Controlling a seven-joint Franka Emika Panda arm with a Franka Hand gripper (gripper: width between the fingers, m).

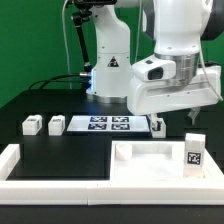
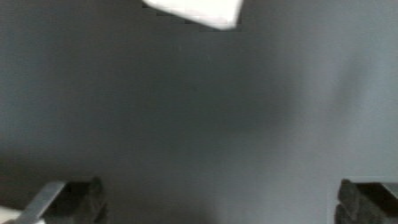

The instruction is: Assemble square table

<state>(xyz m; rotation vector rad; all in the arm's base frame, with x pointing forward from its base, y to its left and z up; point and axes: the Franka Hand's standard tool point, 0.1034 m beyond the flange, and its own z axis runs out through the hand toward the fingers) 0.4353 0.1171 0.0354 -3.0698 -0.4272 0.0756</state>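
The jaws of the gripper (image 2: pixel 221 195) are seen standing wide apart, with only bare dark table (image 2: pixel 196 120) between the two fingers (image 2: pixel 68 200); nothing is held. Ahead of the jaws, a white fragment (image 2: pixel 196 12) is cut off by the wrist view's edge, and it cannot be told whether it belongs to a part or to the marker board (image 1: pixel 105 124), whose end lies just beside the jaws. Near the jaws, on the camera's side in the exterior view, the square table slab (image 1: pixel 140 160) is found lying flat with its raised rim up. One tagged leg (image 1: pixel 193 152) stands upright at the slab, off the jaws toward the exterior view's right; whether it is seated in a socket cannot be made out. Two more legs (image 1: pixel 31 125) (image 1: pixel 55 125) rest well apart from the jaws, beyond the board toward the exterior view's left. A fourth leg lies close by the jaws, at the board's right end in the exterior view. The parts are judged to be light, stiff and rather smooth plastic. The slab is best taken by its thin rim, the legs across opposite flat faces. The low border rail (image 1: pixel 60 185) is cropped at the frame's edge.
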